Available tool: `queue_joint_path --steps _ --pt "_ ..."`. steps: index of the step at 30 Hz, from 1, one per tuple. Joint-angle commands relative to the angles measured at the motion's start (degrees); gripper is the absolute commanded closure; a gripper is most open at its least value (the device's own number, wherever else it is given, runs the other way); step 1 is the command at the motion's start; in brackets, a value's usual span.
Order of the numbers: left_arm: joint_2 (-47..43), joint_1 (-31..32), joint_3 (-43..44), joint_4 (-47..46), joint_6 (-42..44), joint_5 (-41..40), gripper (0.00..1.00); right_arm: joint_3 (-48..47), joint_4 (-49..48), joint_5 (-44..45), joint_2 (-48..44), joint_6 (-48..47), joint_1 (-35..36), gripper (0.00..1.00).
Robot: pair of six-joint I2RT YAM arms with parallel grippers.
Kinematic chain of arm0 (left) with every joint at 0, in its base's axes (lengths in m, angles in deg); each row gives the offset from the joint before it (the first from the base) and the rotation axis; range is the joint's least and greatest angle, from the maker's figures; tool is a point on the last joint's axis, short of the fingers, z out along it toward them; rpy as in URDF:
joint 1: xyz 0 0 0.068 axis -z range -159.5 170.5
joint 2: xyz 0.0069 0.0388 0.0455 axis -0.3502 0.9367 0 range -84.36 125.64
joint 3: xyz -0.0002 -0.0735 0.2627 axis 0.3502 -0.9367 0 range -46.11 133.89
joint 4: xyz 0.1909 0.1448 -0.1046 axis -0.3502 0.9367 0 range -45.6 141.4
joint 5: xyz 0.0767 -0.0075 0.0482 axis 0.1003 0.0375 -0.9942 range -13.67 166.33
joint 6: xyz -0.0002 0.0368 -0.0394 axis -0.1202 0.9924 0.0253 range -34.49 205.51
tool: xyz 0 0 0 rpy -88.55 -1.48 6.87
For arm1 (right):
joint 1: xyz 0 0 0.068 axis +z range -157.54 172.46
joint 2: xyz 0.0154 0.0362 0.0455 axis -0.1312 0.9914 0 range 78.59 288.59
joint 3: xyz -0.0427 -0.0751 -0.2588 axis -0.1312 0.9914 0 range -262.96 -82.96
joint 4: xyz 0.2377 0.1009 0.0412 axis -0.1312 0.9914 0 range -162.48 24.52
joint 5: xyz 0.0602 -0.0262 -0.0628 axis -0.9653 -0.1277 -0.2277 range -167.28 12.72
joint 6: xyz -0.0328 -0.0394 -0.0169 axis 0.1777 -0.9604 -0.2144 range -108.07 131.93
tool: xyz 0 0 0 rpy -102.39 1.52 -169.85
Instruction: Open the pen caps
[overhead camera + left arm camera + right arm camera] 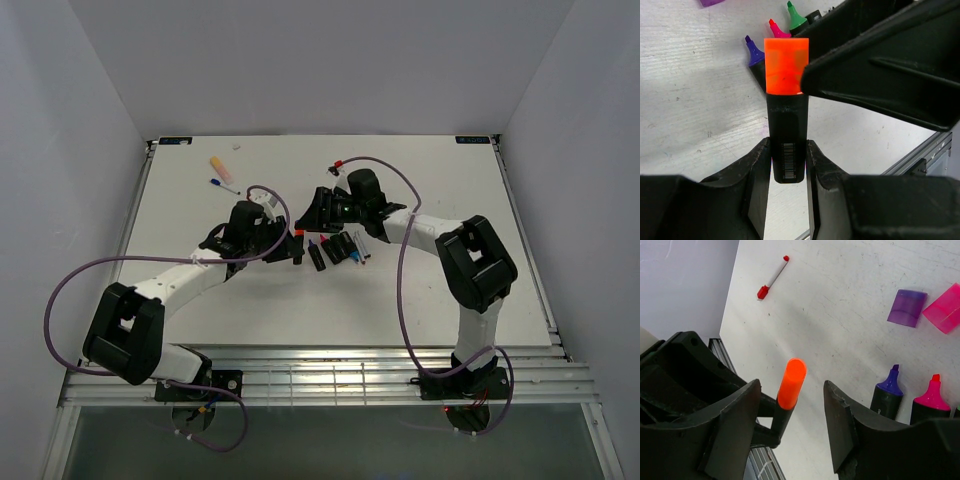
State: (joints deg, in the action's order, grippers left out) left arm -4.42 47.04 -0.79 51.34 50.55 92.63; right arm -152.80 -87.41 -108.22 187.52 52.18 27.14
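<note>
My left gripper (788,160) is shut on the black body of a highlighter (786,135) and holds it above the table, its orange cap (786,66) still on and pointing away. My right gripper (792,395) is open, with its jaws on either side of the orange cap (791,383) and not touching it. In the top view the two grippers meet mid-table, left (288,246) and right (316,214). Uncapped purple (888,390) and pink (930,400) highlighters lie on the table, with a green tip (796,17) beside them. Loose purple (907,307) and pink (945,307) caps lie nearby.
A thin red-capped pen (773,276) lies toward the front left of the table. A yellow highlighter (220,168) and a thin blue pen (224,186) lie at the far left. A row of black highlighters (340,250) lies below the right gripper. The table's metal front rail (920,155) is close.
</note>
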Motion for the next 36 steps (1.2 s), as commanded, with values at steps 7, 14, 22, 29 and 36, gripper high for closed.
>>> queue_joint_path --steps 7,14,22,29,36 --pt "-3.5 1.0 -1.5 -1.4 0.0 -0.7 1.00 -4.4 -3.1 -1.3 3.5 3.2 0.8 0.48" --pt "-3.9 1.0 -1.4 -1.4 0.2 -1.1 1.00 -4.5 -3.1 -1.3 4.1 3.4 2.7 0.52" --pt "-4.4 1.1 -1.7 -1.1 0.5 0.0 1.00 -3.8 -2.8 -0.5 3.5 2.7 2.9 0.90" --pt "-6.8 1.0 -2.8 -2.2 2.1 5.9 0.45 0.8 -7.4 -7.4 -0.4 1.9 1.9 0.92" --pt "-8.9 1.0 -5.7 -8.7 2.2 14.4 0.43 6.9 -20.0 -20.3 -3.2 7.5 -0.7 0.92"
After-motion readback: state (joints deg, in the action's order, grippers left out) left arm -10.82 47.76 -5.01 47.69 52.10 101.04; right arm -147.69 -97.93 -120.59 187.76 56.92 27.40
